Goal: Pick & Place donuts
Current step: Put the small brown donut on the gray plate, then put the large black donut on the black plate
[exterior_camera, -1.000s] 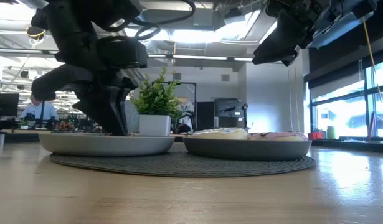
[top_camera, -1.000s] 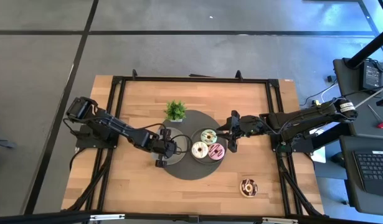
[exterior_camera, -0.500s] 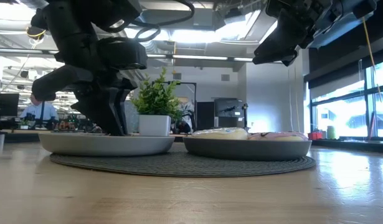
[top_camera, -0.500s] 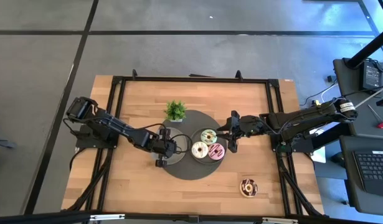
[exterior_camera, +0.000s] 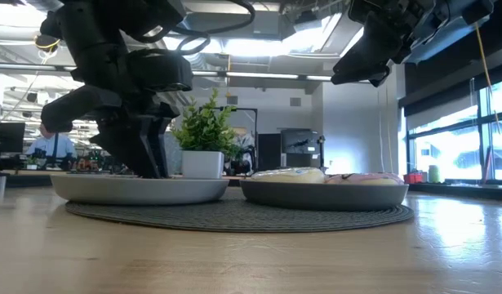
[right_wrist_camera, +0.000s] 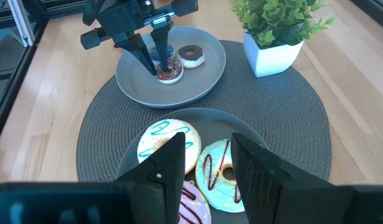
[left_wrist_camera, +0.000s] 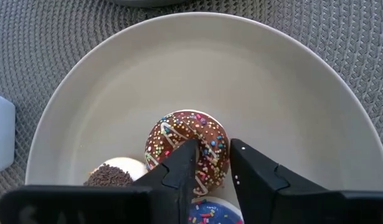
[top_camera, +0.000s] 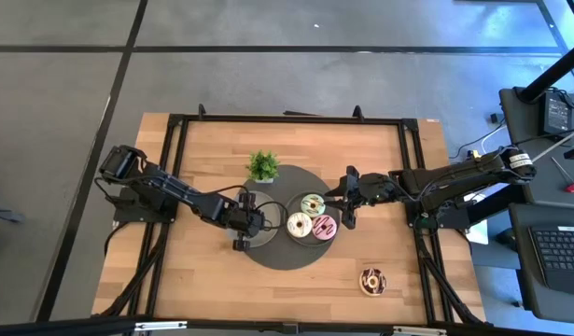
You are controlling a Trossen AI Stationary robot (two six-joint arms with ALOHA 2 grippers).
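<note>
The table carries a round mat with two grey plates. The right plate holds the cream donut, green donut and pink donut. A dark sprinkled donut lies alone on bare wood, well apart from the mat.

The left gripper is low in the left plate, one fingertip over the middle of the small brown sprinkled donut, the other just outside its edge; contact cannot be confirmed. A chocolate-topped mini donut and a blue-iced one sit just beside it.

The right gripper hovers released above the right plate, holding nothing.

Risks, largest first:
- Closing on the rim rather than through the hole may squeeze the donut out sideways.
- The neighbouring minis may be nudged or pinched with it, since all three crowd together.
- Fingertips pressing the plate may shift it on the mat.
- The plant stands near the lift path.
</note>
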